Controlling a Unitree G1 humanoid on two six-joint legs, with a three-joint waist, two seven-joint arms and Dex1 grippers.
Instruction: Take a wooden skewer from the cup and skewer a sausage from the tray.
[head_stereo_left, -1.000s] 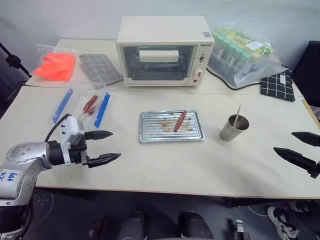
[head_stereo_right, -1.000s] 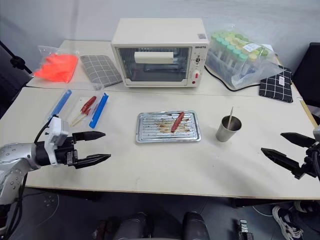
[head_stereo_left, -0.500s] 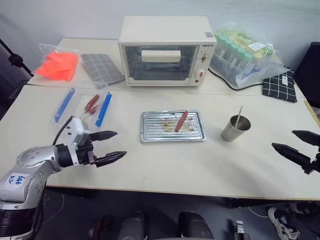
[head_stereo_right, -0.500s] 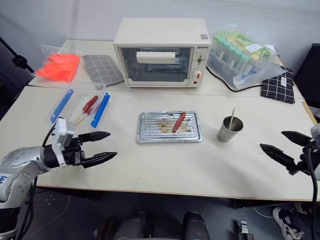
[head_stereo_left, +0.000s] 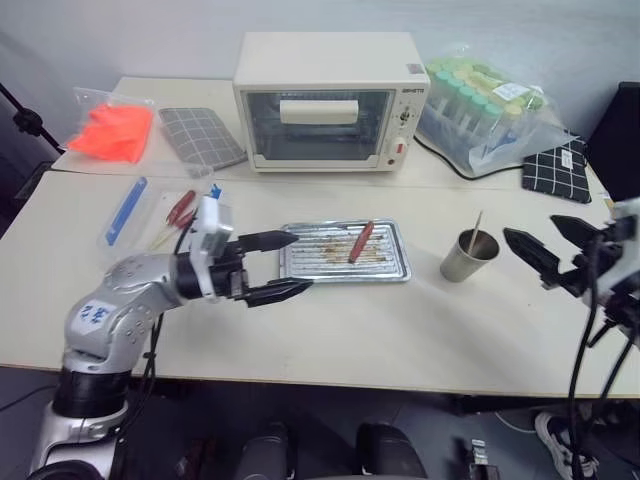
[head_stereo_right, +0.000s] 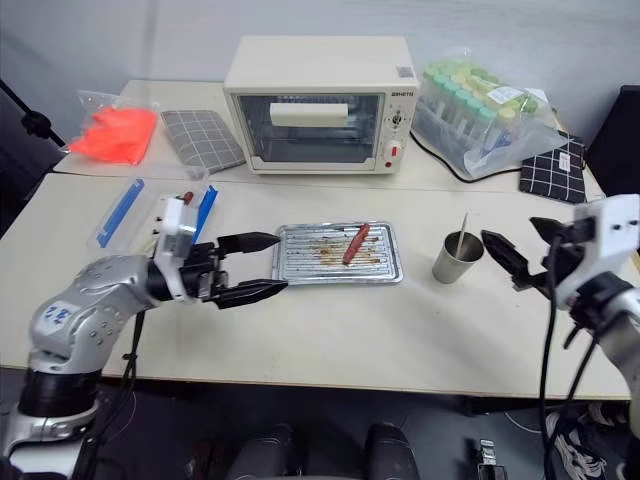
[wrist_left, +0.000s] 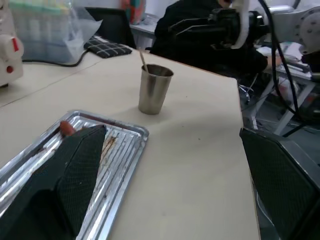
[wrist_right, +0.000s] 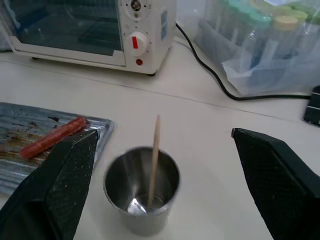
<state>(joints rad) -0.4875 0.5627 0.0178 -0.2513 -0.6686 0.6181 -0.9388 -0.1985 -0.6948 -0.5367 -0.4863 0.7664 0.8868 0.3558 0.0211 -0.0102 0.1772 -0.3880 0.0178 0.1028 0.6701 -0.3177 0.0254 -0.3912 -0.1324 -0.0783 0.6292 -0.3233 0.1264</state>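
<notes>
The shiny ribbed tray lies mid-table with one dark red sausage on it. To its right stands the steel cup with a single wooden skewer leaning inside. My left gripper is open and level, its tips at the tray's left edge and pointing toward the sausage. My right gripper is open just right of the cup, apart from it. In the right wrist view the cup and skewer sit between the open fingers.
A cream toaster oven stands behind the tray. A bag of green-capped tubes and a dark checked cloth lie back right. A grey checked mat, an orange bag and a clear pack with blue strips lie left.
My left gripper swung right and up from the table's front left to the tray's left edge. My right gripper moved left and forward, close to the cup. Both stayed open.
</notes>
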